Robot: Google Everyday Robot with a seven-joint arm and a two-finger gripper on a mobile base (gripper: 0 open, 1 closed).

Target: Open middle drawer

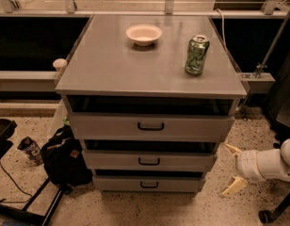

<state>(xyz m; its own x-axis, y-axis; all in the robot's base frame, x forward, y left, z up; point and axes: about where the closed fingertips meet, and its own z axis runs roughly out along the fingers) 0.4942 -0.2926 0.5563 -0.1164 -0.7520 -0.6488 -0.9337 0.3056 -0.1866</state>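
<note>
Grey middle drawer (182,161), second of three, carries a black handle (149,162) at centre. Claw (230,170) hangs spread just right of it; bring it before the handle, pinch squarely, pull straight out.

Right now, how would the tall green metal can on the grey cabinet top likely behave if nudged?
The green can stands upright and narrow, so it would probably tip, then roll on its round side. The gripper, open, hangs low beside the cabinet, apart from it.
</note>
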